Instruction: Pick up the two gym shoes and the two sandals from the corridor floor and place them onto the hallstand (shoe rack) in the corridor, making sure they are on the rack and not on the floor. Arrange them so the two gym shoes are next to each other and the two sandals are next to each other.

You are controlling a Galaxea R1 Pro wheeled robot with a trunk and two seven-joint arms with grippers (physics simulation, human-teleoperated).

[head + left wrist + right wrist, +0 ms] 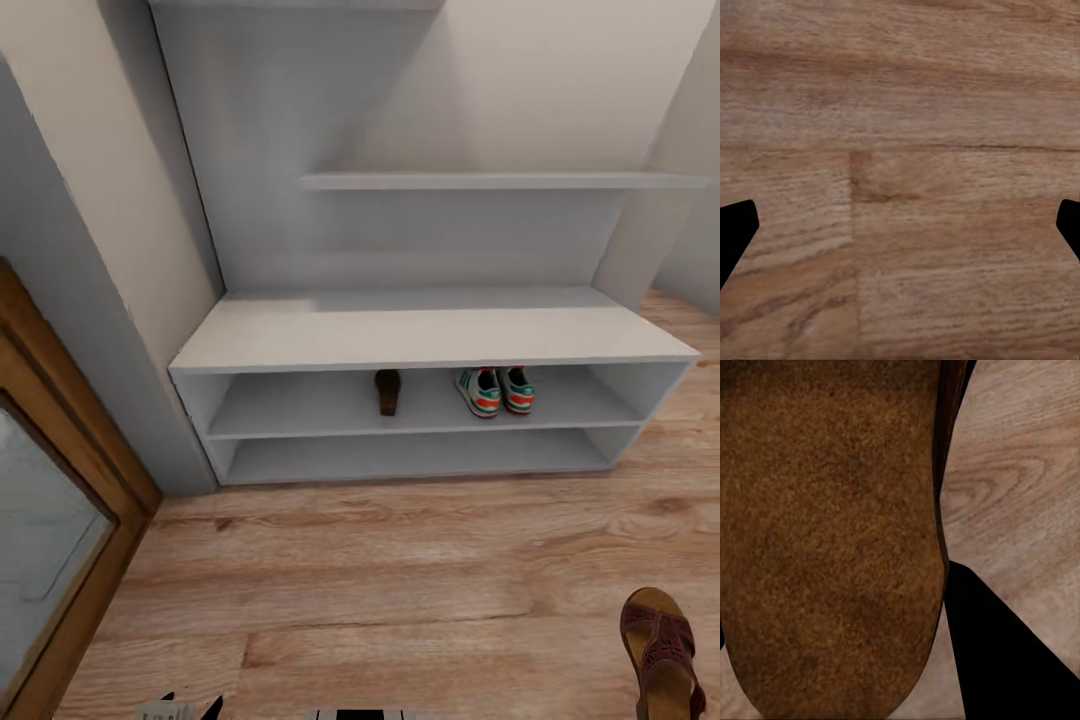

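Observation:
The pale grey hallstand (pixel 430 335) stands against the wall ahead. On its upper open shelf row one dark brown sandal (pixel 388 391) rests left of the two gym shoes (pixel 496 390), which sit side by side with heels outward. The second sandal (pixel 660 650) hangs above the corridor floor (pixel 380 580) at the lower right, and its brown sole (pixel 832 540) looms close in the right wrist view. My right gripper (pixel 870 660) is shut on it, with one black finger (pixel 1012 660) showing beside it. My left gripper (pixel 900 232) is open over bare planks.
A wood-framed glass door (pixel 60 520) lines the left side, beside a grey wall corner (pixel 110 330). The hallstand has a bench top, a lower shelf row (pixel 410 455) and an upper wall shelf (pixel 500 181).

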